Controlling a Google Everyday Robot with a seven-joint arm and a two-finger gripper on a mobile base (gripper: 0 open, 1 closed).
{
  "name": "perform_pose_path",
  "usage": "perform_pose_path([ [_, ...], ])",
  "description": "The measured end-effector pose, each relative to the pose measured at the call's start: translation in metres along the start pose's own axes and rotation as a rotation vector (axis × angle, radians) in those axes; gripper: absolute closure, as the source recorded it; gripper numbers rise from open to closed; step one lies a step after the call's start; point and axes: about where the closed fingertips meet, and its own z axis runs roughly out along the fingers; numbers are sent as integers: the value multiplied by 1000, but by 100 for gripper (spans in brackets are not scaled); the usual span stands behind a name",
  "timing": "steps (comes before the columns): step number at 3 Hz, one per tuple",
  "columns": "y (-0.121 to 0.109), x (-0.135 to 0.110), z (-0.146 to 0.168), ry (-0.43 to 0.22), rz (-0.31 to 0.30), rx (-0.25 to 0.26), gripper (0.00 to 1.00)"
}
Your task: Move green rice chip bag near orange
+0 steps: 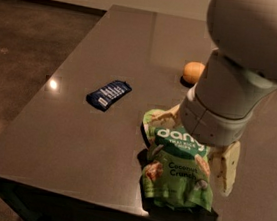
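Camera view, sole view on record.

1. End effector (191, 150): positioned low over the surface (74, 140), directly above the upper part of the green rice chip bag (178, 175). Its two pale fingers (225, 166) stand spread apart, one at each side of the bag's upper end; they are not clamped on anything. Contact between fingers and bag cannot be determined. The wide grey wrist housing hides the bag's top edge on one side.

2. Green rice chip bag: lies flat on the surface, printed face up, beneath and just nearer the camera than the end effector. Long axis runs from under the wrist toward the surface's near edge, leaning slightly sideways. The logo end lies under the end effector; the bottom end points at the near edge. Lettering reads upright from the camera.

3. Orange (193, 71): on the surface beyond the end effector, partly hidden by the arm, apart from the bag.

4. Dark blue wrapped bar (108, 94): on the surface well off to the end effector's side, lying diagonally, clear of the bag.
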Motion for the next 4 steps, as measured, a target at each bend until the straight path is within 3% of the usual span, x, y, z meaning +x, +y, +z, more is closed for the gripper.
perform_pose_path([
  [2, 0, -10, 25, -55, -61, -39, 0],
  [3, -1, -17, 33, -66, -85, -55, 17],
  [4, -4, -17, 28, -64, -82, -44, 41],
])
